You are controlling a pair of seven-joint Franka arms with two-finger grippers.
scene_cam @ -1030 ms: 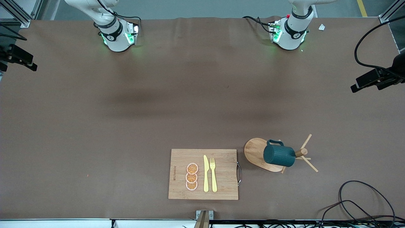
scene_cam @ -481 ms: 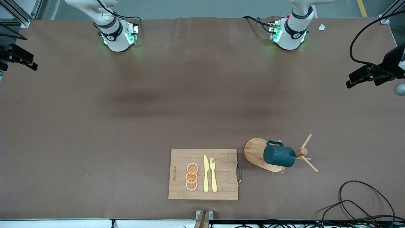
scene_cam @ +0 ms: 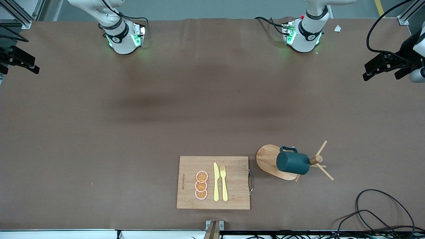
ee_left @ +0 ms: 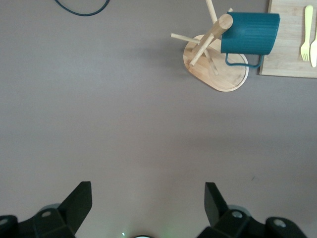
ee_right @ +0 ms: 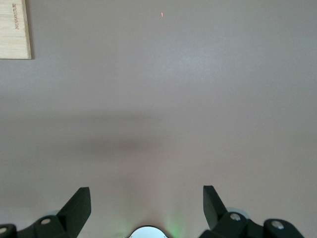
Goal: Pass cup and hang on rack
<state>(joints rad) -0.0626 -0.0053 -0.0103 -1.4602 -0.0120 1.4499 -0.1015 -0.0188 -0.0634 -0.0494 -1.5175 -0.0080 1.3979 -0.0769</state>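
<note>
We see the left gripper with its jaws spread wide and grasping nothing, held up over bare table at the left arm's end. The right gripper likewise has its jaws released and empty, over bare table at the right arm's end. Both are well apart from the cup, which neither touches.

The cup hangs on the rack, tipped on its side against the thick post, its small handle slipped over a peg. It is dark teal, with fine ribs running along its outside. The rack is pale wood: a flat oval base, a round central post and thin pegs sticking out at angles. In the left wrist view the cup and rack show well clear of the jaws.

Just beside the rack, toward the right arm's end, lies a rectangular bamboo board with a dark metal handle. On it rest a yellow knife, a yellow fork and three orange slices in a row. The table has a matte brown cover. Black cables coil near the front corner at the left arm's end.
</note>
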